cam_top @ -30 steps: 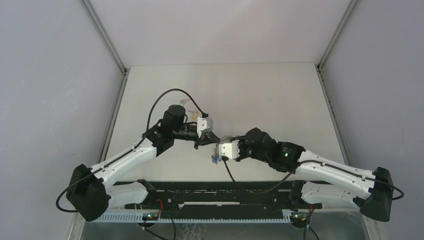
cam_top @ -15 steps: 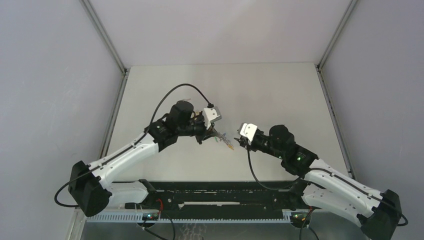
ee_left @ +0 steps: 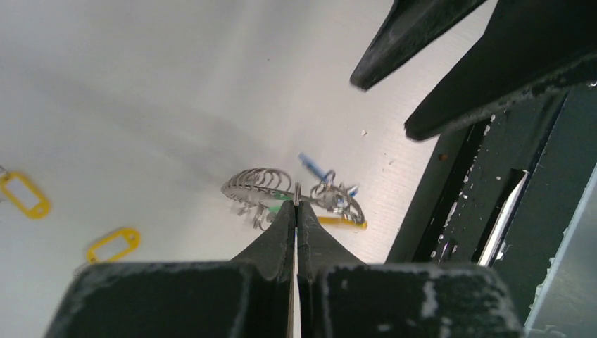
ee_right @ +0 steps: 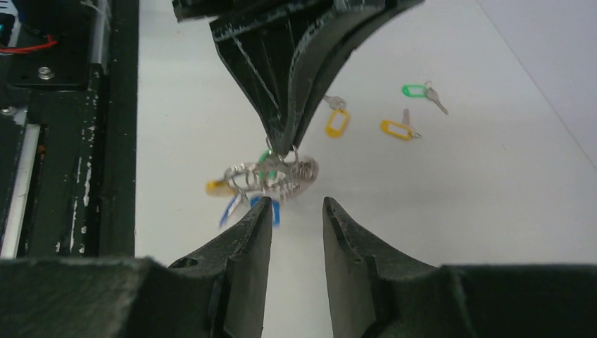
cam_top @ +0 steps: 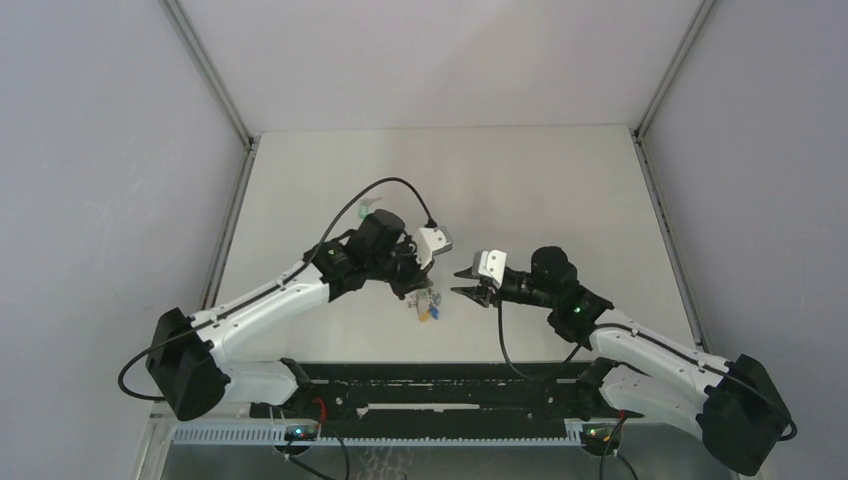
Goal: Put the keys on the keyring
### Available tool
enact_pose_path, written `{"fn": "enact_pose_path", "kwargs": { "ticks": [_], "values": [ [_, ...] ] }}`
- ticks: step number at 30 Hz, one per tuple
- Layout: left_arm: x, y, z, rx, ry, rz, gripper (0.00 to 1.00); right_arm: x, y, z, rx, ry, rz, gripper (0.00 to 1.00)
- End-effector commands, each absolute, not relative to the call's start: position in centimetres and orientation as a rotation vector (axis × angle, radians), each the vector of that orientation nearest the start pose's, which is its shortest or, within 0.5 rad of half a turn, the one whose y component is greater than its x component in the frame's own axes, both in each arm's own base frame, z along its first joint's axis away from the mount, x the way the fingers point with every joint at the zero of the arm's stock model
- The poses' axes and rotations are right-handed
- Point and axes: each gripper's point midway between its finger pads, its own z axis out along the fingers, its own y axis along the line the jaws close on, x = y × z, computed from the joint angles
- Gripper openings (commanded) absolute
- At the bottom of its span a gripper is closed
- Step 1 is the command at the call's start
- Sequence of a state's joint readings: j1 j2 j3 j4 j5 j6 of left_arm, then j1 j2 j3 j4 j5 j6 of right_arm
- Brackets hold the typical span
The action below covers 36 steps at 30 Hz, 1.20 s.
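Near the middle of the worktop's [cam_top: 540,180] near edge, the left gripper [ee_left: 296,211] pinches the dangling keyring [ee_right: 271,172] by a thin loop. A nudge from the half-spread, empty right gripper [ee_right: 291,204] could knock it loose. The keys [ee_right: 396,129] lie unthreaded, left of centre.

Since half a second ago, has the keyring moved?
Yes. Held by the left gripper, the keyring has shifted toward the black rail at the near edge, slightly left.
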<state>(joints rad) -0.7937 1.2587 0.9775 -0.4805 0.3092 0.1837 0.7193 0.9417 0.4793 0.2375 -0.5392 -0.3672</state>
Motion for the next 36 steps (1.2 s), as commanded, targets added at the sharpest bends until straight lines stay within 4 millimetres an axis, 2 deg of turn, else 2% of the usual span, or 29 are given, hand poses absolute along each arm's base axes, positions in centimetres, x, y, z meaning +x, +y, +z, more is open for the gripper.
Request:
{"fn": "enact_pose_path", "kwargs": {
  "ticks": [1,5,13,19,23,28,32,36],
  "values": [
    [20.7,-29.3,17.6,1.288,1.938,-0.68,0.0,18.7,28.9,20.1,-1.26,1.19,0.829,0.32],
    [20.7,-29.6,17.1,1.332,1.91,-0.667,0.0,19.1,28.7,19.2,-1.264,1.225,0.828,0.31],
    [20.0,-29.8,15.9,1.359,1.824,-0.65,0.0,21.0,27.5,17.5,-1.177,1.385,0.791,0.28],
    [21.6,-31.5,14.4,1.265,1.837,-0.66,0.0,22.9,26.2,15.9,-1.028,1.564,0.729,0.29],
    [23.0,-32.8,12.4,1.257,1.883,-0.62,0.0,24.2,24.4,15.3,-0.902,1.672,0.648,0.3],
    [23.1,-34.0,9.2,1.291,1.938,-0.551,0.0,25.1,22.2,14.9,-0.741,1.739,0.603,0.32],
    [22.5,-33.8,7.0,1.327,1.965,-0.489,0.0,25.0,21.5,14.3,-0.676,1.794,0.617,0.33],
    [21.9,-33.2,6.2,1.339,1.968,-0.454,0.04,25.0,21.2,13.6,-0.632,1.843,0.629,0.33]
  ]
}}
